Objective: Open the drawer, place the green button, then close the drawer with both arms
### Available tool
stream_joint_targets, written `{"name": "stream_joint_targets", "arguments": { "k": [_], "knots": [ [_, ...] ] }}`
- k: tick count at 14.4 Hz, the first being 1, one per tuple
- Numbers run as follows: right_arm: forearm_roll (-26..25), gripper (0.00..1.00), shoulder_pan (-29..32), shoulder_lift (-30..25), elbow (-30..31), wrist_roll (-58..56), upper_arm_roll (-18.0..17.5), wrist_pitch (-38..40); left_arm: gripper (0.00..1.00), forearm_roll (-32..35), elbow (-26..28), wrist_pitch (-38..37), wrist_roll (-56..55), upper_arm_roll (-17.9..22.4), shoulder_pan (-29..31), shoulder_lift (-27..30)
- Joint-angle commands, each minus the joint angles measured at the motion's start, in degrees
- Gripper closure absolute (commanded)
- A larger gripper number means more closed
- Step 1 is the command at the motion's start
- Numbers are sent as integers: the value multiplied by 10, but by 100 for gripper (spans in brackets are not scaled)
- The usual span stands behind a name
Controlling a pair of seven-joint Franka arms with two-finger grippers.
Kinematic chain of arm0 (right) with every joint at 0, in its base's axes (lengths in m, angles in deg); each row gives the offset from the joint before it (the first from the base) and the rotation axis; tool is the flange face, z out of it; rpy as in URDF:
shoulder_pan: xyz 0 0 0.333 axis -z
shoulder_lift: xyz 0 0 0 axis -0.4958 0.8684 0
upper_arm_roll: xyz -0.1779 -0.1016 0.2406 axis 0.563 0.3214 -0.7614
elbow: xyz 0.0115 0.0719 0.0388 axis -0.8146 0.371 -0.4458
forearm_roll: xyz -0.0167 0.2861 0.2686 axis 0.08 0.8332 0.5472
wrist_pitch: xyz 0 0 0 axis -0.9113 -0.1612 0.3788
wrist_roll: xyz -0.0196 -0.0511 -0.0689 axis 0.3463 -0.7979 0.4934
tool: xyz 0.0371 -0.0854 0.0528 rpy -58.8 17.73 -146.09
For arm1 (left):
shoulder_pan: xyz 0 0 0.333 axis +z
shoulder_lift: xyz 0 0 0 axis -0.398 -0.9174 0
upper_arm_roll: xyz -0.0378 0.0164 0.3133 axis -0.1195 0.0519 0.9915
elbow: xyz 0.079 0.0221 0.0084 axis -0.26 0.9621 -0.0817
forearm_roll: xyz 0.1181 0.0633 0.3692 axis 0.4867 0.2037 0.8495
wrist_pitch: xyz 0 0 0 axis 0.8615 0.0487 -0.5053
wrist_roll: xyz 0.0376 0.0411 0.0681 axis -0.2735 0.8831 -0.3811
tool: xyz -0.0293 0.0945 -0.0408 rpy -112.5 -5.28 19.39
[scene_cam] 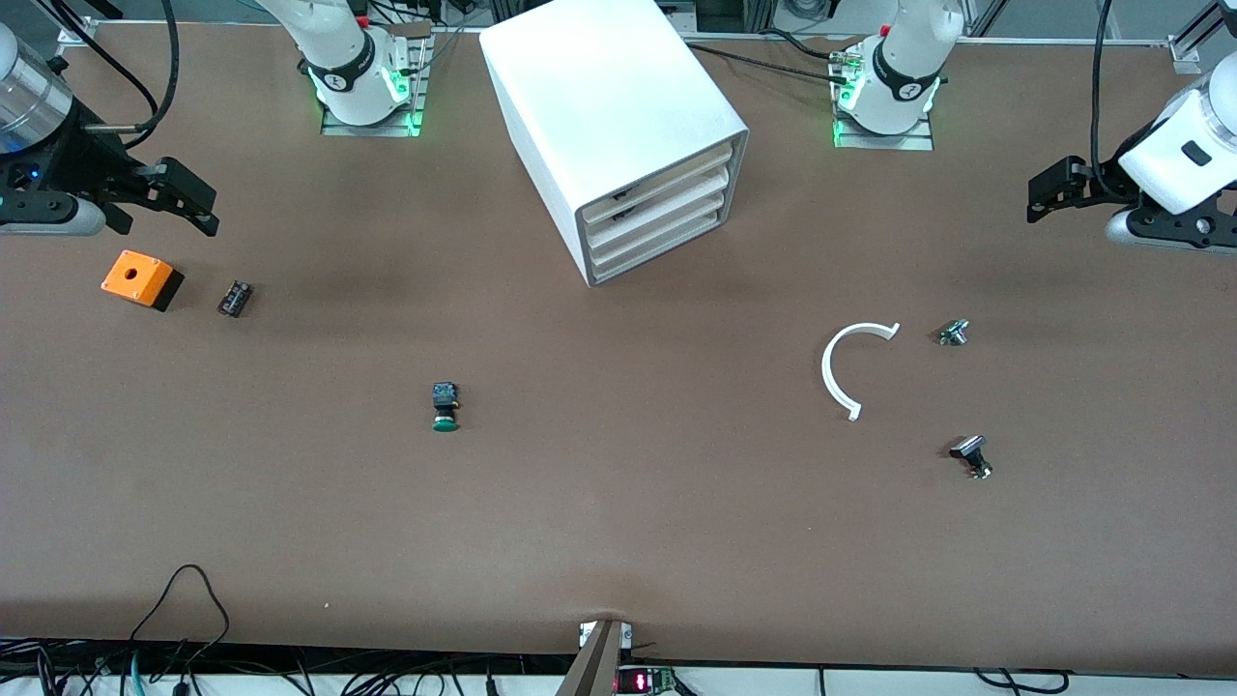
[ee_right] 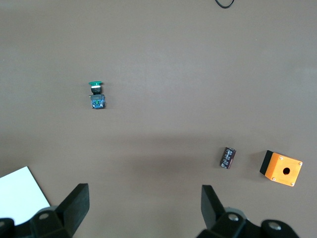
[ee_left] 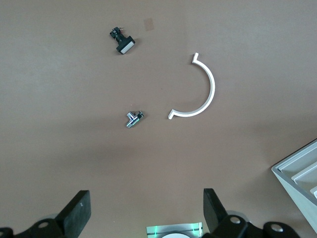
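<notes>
Task stage: nothing done yet, we're judging. White boxy cabinet [scene_cam: 618, 126] w/ cream-fronted drawers [scene_cam: 655, 215] all shut; green-capped black push button [scene_cam: 445, 405] lying on brown counter [scene_cam: 618, 522], nearer camera. Left hand [scene_cam: 1049, 193] & right hand [scene_cam: 188, 198] both hovering wide, empty, at counter ends.

A: Surface? Brown table [scene_cam: 618, 503].
B: On it: white cabinet [scene_cam: 618, 126] w/ four drawers, green-capped button [scene_cam: 445, 406], orange box [scene_cam: 138, 278], small black part [scene_cam: 235, 299], white C-shaped piece [scene_cam: 843, 369], two silver-black parts [scene_cam: 954, 333] [scene_cam: 972, 454].
</notes>
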Motion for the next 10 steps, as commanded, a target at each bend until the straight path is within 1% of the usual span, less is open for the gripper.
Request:
{"name": "stream_joint_targets", "arguments": {
  "k": [1,10],
  "knots": [
    [13,0,10,0,-10,-10,-5,13,0,-3,-21,-15,-6,0,-3,-10],
    [12,0,11,3,-10,-20,-3,13,0,-4,-21,-20,-7,-1,-3,-9]
  ]
}}
